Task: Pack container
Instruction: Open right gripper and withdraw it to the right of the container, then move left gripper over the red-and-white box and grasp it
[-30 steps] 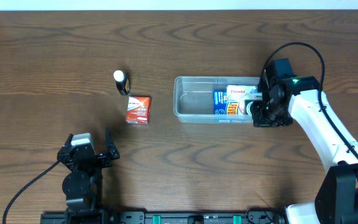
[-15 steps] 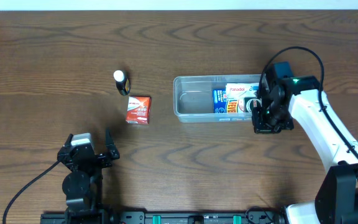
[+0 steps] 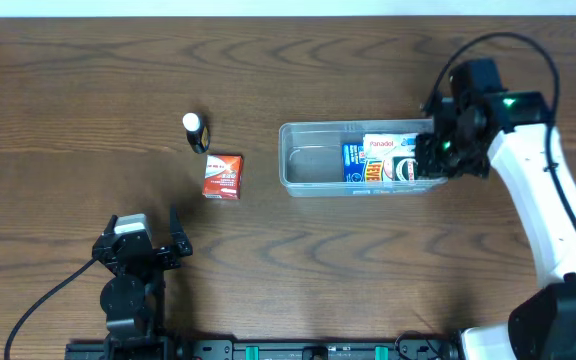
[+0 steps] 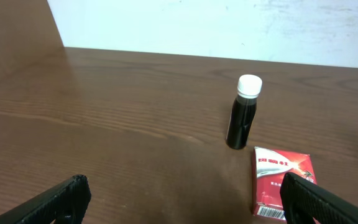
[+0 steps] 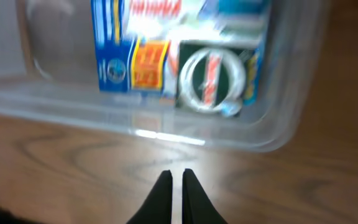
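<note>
Our right gripper (image 5: pixel 177 186) has its fingers together on nothing. It is poised over the right end of the container. The container sits right of centre, with boxes (image 5: pixel 132 50) packed at its right end. Our left gripper (image 4: pixel 179 199) is spread wide, facing a bottle (image 4: pixel 243 112) and a red box (image 4: pixel 283 183).
</note>
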### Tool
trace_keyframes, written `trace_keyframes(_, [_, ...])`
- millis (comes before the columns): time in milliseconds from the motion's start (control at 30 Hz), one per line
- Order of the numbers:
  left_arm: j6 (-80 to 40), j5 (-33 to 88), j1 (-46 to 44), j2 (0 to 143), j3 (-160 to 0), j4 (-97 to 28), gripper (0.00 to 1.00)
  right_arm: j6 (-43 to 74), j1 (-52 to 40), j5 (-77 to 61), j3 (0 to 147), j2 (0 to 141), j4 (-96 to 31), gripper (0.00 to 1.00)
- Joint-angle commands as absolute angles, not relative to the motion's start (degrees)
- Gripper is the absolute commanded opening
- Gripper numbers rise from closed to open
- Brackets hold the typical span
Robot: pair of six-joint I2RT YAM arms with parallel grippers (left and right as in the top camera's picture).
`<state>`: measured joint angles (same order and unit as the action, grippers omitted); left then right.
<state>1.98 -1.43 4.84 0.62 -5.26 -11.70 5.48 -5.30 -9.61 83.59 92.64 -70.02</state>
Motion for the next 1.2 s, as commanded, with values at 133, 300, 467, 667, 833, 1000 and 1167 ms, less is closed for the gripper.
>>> trace_keyframes(133, [2.8,-0.8,5.2,0.2,-3.6,-12.1,0.98,12.0,7.7,3.5,89.1,92.5,-70.5,0.2])
trace_keyframes(300, [2.8,-0.8,5.2,0.2,-3.6,-12.1,0.98,12.2,17.3,4.7,89.1,92.5,-70.5,0.99])
trace_keyframes(467, [2.8,-0.8,5.2,0.2,-3.6,-12.1,0.98,12.2,23.1,4.5,89.1,92.5,-70.5,0.99])
trace_keyframes(667, [2.8,-0.8,5.2,0.2,-3.6,-12.1,0.98,12.2,25.9,4.5,89.1,92.5,-70.5,0.99])
trace_keyframes(833, [2.8,-0.8,5.2,0.2,-3.6,-12.1,0.98,12.2,25.9,4.5,89.1,92.5,-70.5,0.99])
trace_keyframes(1000, [2.8,-0.8,5.2,0.2,-3.6,-12.1,0.98,12.2,25.9,4.5,89.1,92.5,-70.5,0.99])
trace_keyframes(1167, [2.8,-0.8,5.2,0.2,-3.6,-12.1,0.98,12.2,25.9,4.5,89.1,92.5,-70.5,0.99])
